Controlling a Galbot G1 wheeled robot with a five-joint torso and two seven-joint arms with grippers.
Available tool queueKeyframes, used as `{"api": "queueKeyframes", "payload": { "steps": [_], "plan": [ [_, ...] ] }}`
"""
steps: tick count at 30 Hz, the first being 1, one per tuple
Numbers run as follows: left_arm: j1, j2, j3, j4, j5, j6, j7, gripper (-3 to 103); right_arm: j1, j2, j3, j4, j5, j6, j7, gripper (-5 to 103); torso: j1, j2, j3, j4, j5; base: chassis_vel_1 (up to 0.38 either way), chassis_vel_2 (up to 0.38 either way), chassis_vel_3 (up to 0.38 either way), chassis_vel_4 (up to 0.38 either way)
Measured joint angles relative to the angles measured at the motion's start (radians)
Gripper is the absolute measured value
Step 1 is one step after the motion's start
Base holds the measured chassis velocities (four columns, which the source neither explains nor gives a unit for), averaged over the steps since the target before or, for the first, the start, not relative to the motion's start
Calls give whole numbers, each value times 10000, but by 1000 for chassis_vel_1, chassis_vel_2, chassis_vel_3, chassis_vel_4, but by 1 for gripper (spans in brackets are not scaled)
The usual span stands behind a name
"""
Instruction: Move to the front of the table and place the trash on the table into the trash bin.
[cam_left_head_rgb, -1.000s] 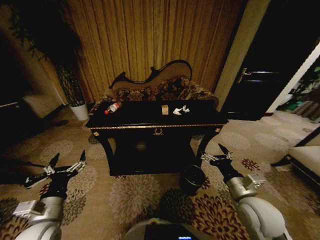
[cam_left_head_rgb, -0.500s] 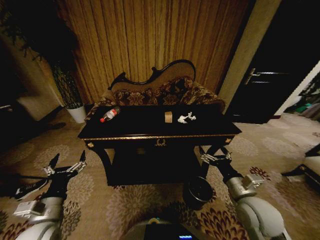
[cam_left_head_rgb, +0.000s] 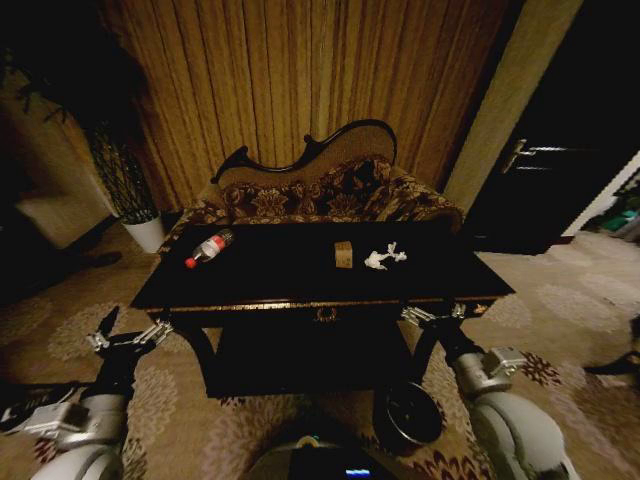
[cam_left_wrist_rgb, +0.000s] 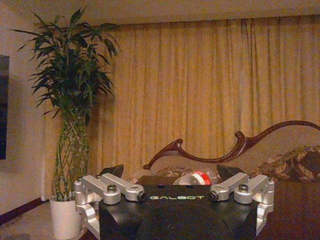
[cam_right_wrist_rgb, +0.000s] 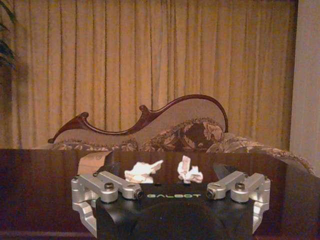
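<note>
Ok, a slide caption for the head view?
Both open end effectors, left and right, flank the black table holding bottle, box, wrapper.

Curtained parlour: ornate sofa (cam_left_head_rgb: 330, 190), carpet (cam_left_head_rgb: 60, 320)

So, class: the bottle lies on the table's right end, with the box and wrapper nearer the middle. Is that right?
Not quite. The head view shows the bottle lying on the left end of the table, not the right. The box and wrapper do sit nearer the middle.
</note>
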Motion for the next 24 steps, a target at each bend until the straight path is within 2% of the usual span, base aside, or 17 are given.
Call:
{"api": "queueKeyframes", "payload": {
  "steps": [6, 17, 19, 20, 24],
  "plan": [
    [-2, 67, 5, -320, -15, 269, -158, 100, 93, -89, 31, 70, 130, -234, 93, 100, -4, 2, -3, -2, -3, -40, 40, 43, -38],
    [-9, 233, 15, -394, -57, 683, -555, 100, 927, -548, -144, -178, 777, -1154, -25, 100, -8, 4, -3, -2, -1, 0, 0, 0, 0],
    [-49, 262, 31, -394, -167, 799, -716, 100, 1422, -850, -214, -258, 1302, -1857, 223, 100, -6, 4, -2, -1, -4, 0, 0, 0, 0],
    [-49, 262, 31, -394, -167, 799, -716, 100, 1422, -850, -214, -258, 1302, -1857, 223, 100, -6, 4, -2, -1, -4, 0, 0, 0, 0],
    [-61, 276, -20, -395, -188, 834, -777, 100, 2355, -1515, -334, -550, 2454, -2788, 619, 100, -8, 5, -3, -1, -2, 0, 0, 0, 0]
  ]
}}
